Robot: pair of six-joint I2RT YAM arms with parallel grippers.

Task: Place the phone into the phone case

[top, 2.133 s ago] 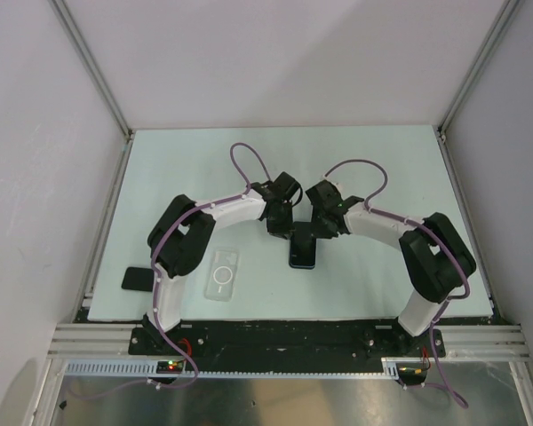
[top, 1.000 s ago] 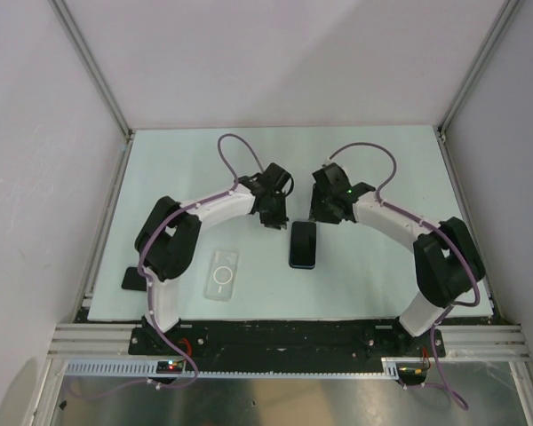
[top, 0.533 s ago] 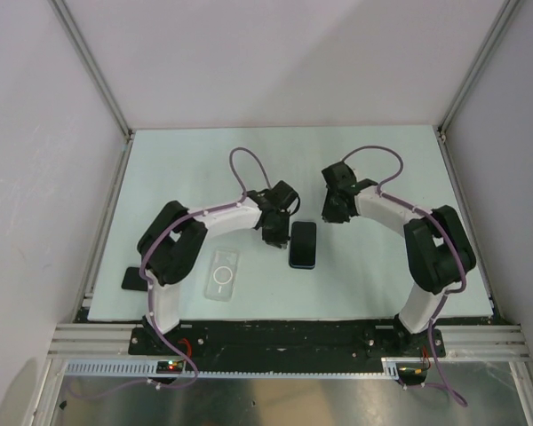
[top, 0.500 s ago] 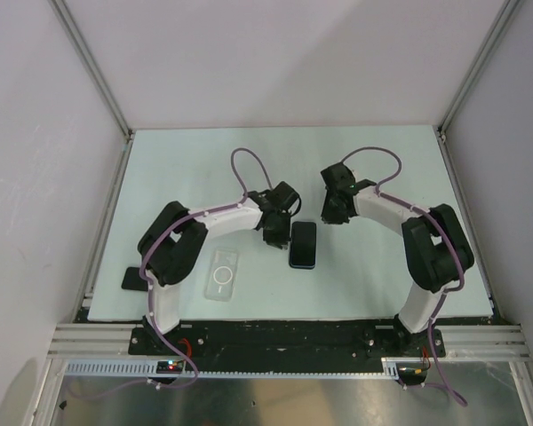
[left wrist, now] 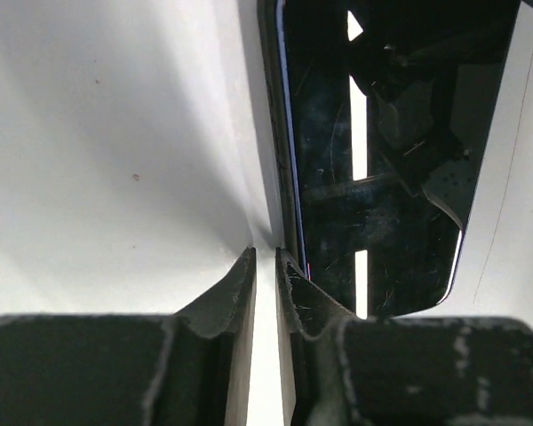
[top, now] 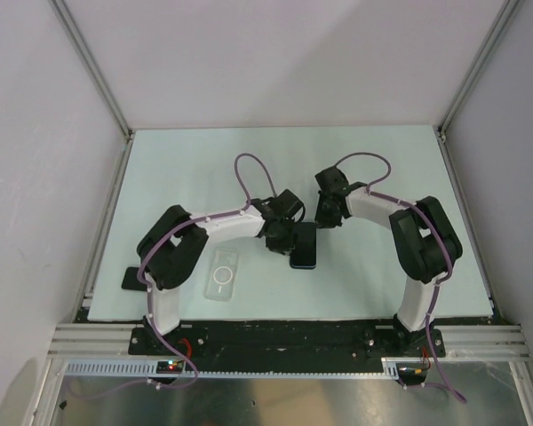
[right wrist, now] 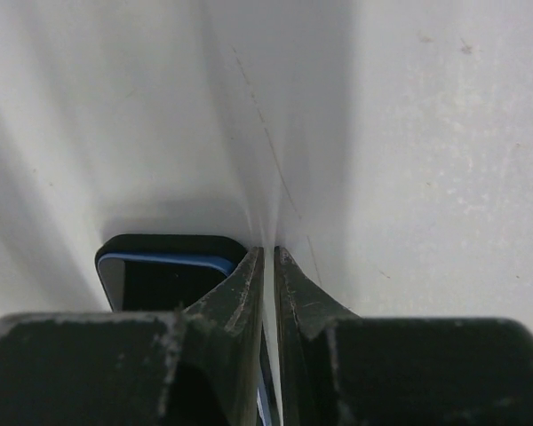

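Quick update: both arms have closed back in on the phone [top: 304, 247]. A second ago they were low down near its far end. Now the left gripper [top: 282, 238] is against the phone's long edge at 9 o'clock, and the right gripper [top: 323, 218] has tucked in at its 1 o'clock corner.

On both wrist views the jaws are pressed almost together with just a thin slit between them, and they're pinching nothing. So you're not holding anything yet. My read is this is a nudge or a pry with closed tips, either to lift an edge or to slide it, rather than a proper grab.

The phone itself hasn't really budged. It's lying flat, screen up, middle of the table [top: 204, 169]. The phone case [top: 222, 273] sits flat at about 8 o'clock from it, well apart and untouched, so the actual insertion is all ahead of you.

The surface is a pale, smooth matte sheet, and the wrist views show a few specks and a faint scratch. A thin glossy phone will probably skate on that if you push sideways.

The room is plain white panels on three sides, with aluminium posts in the corners and rails along the near edge. There's also a small black flat thing [top: 135, 278] at the table's 8 o'clock edge.
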